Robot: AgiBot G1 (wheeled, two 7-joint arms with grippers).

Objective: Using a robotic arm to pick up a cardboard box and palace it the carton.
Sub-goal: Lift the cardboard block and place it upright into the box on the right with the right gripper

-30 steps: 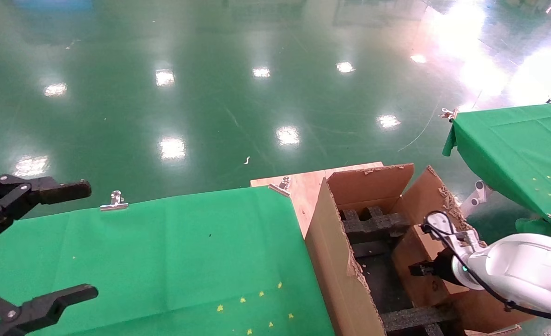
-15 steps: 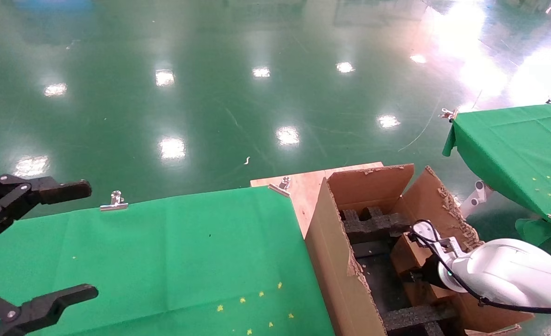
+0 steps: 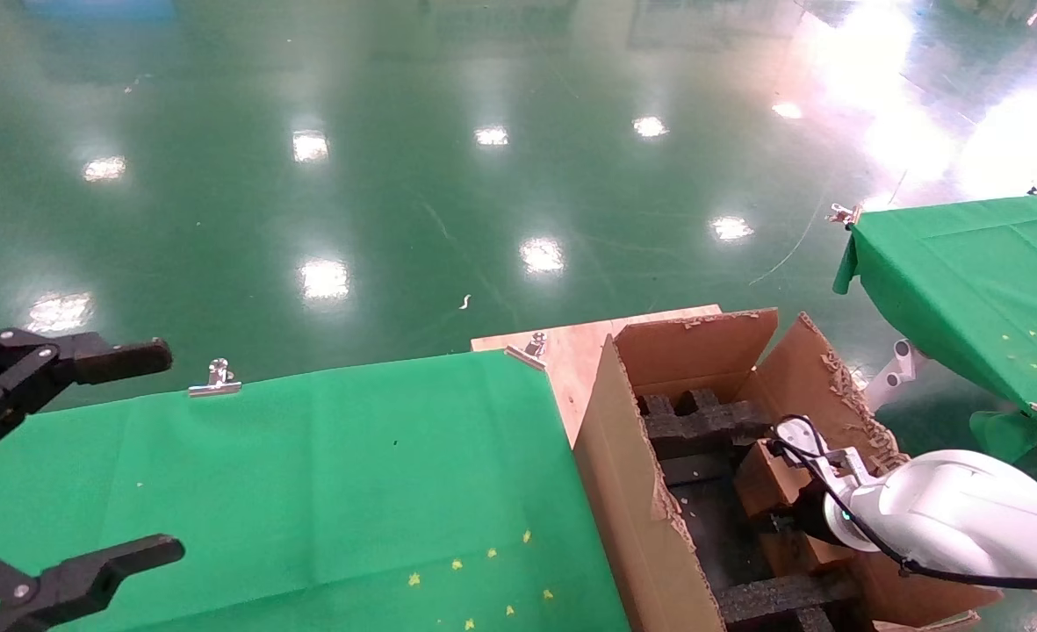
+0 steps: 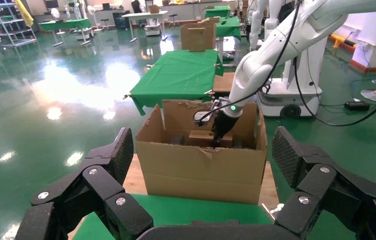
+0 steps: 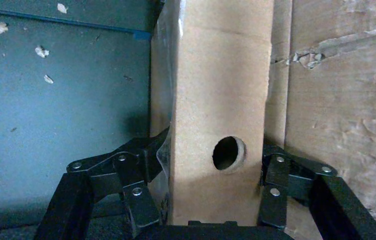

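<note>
Grasping the cardboard box [image 5: 218, 100], the right pincer [image 5: 211, 170] holds it lengthwise inside the carton [image 3: 632, 474]

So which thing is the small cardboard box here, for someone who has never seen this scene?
Find the big open carton with ragged flaps beside the green-clothed table. Inside it, the white right arm's gripper has its jaws shut on the small cardboard box. Unlike the black foam inserts around it, it is plain brown with a round punched hole.

The carton [image 3: 632, 491] is sitting just right of the table [image 3: 307, 474]. Inside it, the small box [image 3: 768, 478] is leaning by the carton's right wall, the right gripper [image 3: 790, 518] clamping it. The left gripper [image 3: 61, 456] is hanging over the table's left end.
</note>
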